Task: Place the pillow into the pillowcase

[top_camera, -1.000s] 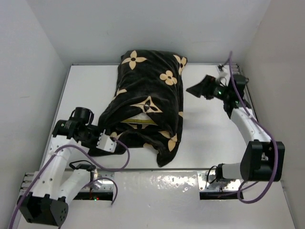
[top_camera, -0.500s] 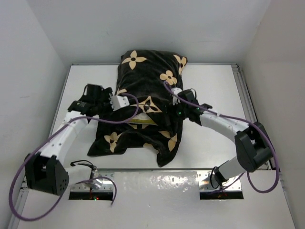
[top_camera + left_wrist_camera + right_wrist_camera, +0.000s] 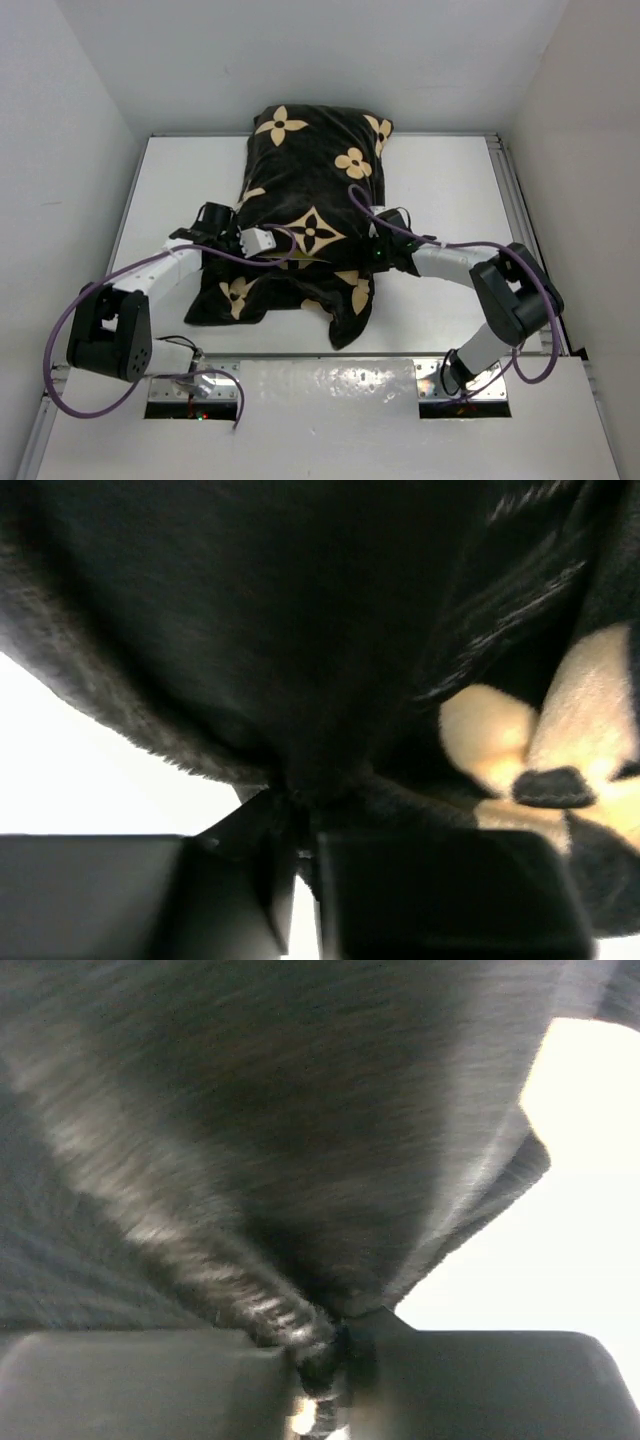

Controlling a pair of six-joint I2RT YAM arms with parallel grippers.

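Observation:
The black pillowcase (image 3: pixel 312 195) with tan flower motifs lies bulging down the middle of the table. A thin cream-yellow strip of the pillow (image 3: pixel 298 262) shows at the case's near opening; the rest is hidden inside. My left gripper (image 3: pixel 278 246) reaches in from the left and is shut on the pillowcase's black fabric (image 3: pixel 300 680) near that opening, its jaws pinching a fold (image 3: pixel 296 802). At the case's right edge my right gripper (image 3: pixel 373 242) is likewise shut on a gathered fold (image 3: pixel 330 1345) of the dark pillowcase cloth (image 3: pixel 300 1130).
White walls close in the table (image 3: pixel 450 180) at the left, back and right. A loose flap of the case (image 3: pixel 345 320) hangs toward the near edge. Purple cables (image 3: pixel 440 243) loop from both arms over the case and table.
Both arms have come in from the sides onto the pillowcase. Their jaws, open earlier, have shut on its fabric near the opening, and less of the pillow shows now.

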